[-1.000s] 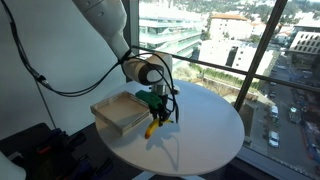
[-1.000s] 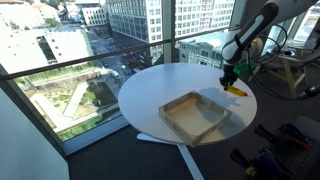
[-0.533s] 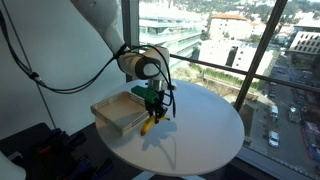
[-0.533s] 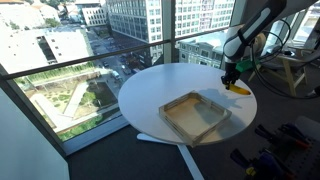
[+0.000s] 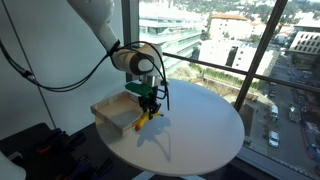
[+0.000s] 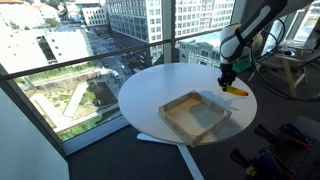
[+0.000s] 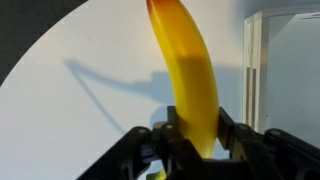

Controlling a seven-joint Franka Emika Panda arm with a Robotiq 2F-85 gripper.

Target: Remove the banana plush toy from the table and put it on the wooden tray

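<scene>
Across the round white table (image 5: 205, 135), the wooden tray (image 5: 112, 112) sits at the left edge in an exterior view, and the robot arm (image 5: 100, 15) reaches down just right of it. The gripper (image 5: 148, 100) is clenched on the banana toy (image 5: 143, 120), pinching it between its middle and stem so the rest sticks out sideways from the jaws. The toy is beside the tray's right wall and not yet over its floor, and in the wrist view that wall stands off to the right of the banana. The main risk, as I judge it, is height: the toy juts out sideways, so a sideways move without enough lift could catch its free tip on the raised wall and swing it or drag it out of the grip. The hold is between the middle and stem of a soft thing, so it may slip or twist. Letting go too soon would drop it on the table or across the rim, where it could roll toward the table's edge
</scene>
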